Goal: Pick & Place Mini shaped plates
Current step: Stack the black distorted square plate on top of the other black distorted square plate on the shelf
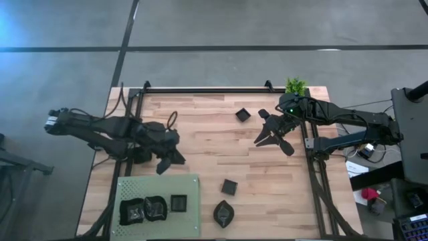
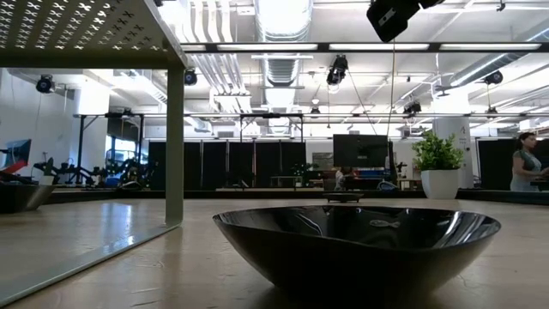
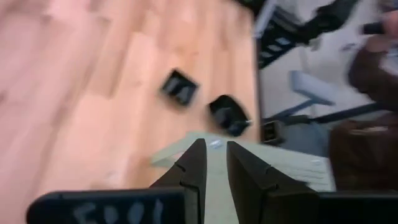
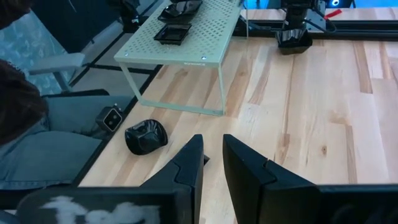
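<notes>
Three black mini plates (image 1: pixel 156 207) lie on the light green perforated mat (image 1: pixel 190 184), which stands on legs at the near left. Three more rest on the wood: a square plate (image 1: pixel 242 114) far of centre, a square plate (image 1: pixel 229 187) beside the mat, and a leaf-like plate (image 1: pixel 223 213) at the near edge, large in the low view (image 2: pixel 356 245). My left gripper (image 1: pixel 168 163) hovers over the mat's far edge, its fingers a narrow gap apart (image 3: pixel 215 163) and empty. My right gripper (image 1: pixel 273 140) hovers right of centre, also narrowly open (image 4: pixel 212 158) and empty.
A small green potted plant (image 1: pixel 295 86) stands at the far right corner, behind the right arm. The mat's legs (image 2: pixel 175 146) raise it above the wood. Bare wood lies between the two grippers. A person (image 2: pixel 523 167) shows in the room beyond the table.
</notes>
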